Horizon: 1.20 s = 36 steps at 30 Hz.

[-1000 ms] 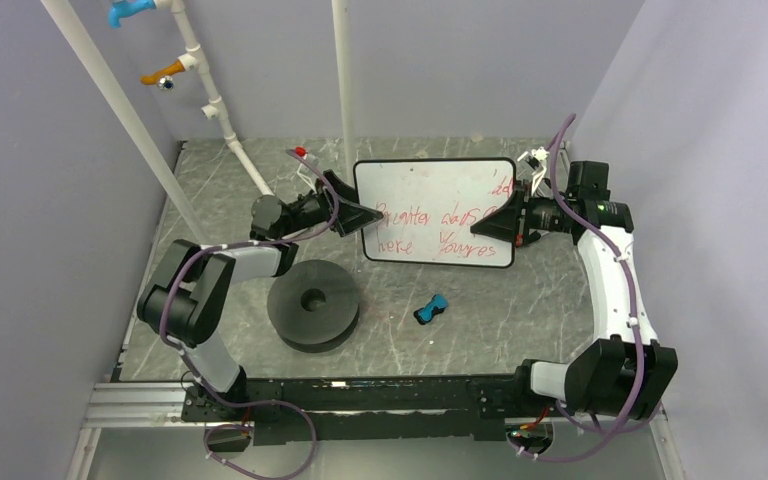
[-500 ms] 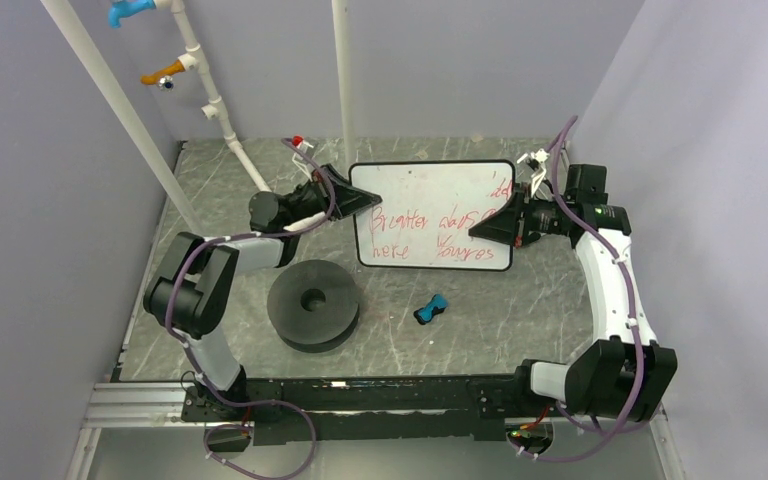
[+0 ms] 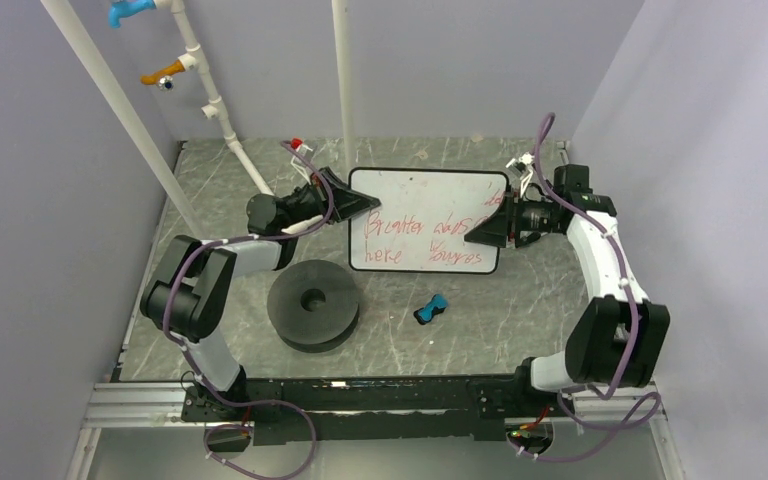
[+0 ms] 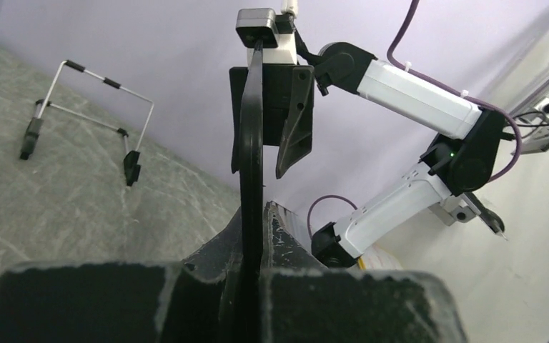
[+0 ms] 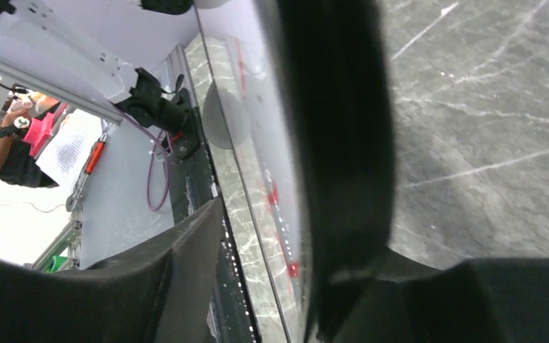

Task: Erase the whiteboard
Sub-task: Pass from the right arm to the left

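The whiteboard (image 3: 425, 215) with red handwriting is held off the table, facing the top camera. My left gripper (image 3: 365, 205) is shut on its left edge. In the left wrist view the whiteboard (image 4: 250, 143) runs edge-on between the closed fingers of that gripper (image 4: 251, 214). My right gripper (image 3: 480, 232) straddles the right edge with its jaws open. In the right wrist view a gap shows between one finger (image 5: 186, 250) and the whiteboard's written face (image 5: 271, 179). The left wrist view shows the right gripper (image 4: 286, 121) at the far edge.
A small blue-and-black eraser block (image 3: 430, 309) lies on the table in front of the board. A black disc (image 3: 313, 305) sits near the left arm. White pipes (image 3: 215, 110) and a pole (image 3: 343, 80) rise at the back. A wire stand (image 4: 78, 107) stands behind the board.
My left gripper has closed on the board's left edge. My right gripper has opened from its grip on the right edge. The board has shifted a little left.
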Each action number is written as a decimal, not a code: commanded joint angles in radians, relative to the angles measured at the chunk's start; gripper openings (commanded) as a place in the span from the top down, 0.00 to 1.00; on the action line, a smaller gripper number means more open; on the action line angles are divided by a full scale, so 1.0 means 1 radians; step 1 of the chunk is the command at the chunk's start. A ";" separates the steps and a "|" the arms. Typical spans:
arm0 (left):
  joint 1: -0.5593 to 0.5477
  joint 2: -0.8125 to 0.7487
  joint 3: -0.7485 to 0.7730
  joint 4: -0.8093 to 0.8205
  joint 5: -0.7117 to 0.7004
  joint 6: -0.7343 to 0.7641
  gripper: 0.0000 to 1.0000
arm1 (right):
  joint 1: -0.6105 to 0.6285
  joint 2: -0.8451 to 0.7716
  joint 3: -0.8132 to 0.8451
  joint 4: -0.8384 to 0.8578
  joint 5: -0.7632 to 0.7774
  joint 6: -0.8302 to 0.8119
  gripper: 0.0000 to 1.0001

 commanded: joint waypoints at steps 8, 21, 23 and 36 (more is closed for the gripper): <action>0.021 -0.099 -0.015 -0.139 -0.121 0.208 1.00 | -0.071 0.025 0.026 0.042 0.120 -0.074 0.08; 0.002 -0.121 -0.053 -0.370 -0.289 0.524 1.00 | -0.228 -0.073 0.034 -0.204 0.169 -0.507 0.00; -0.015 -0.126 -0.065 -0.382 -0.321 0.573 1.00 | -0.163 -0.097 -0.009 -0.327 0.162 -0.778 0.00; -0.089 -0.200 -0.138 -0.503 -0.391 0.861 1.00 | 0.418 -0.116 -0.368 -0.029 0.425 -1.094 0.03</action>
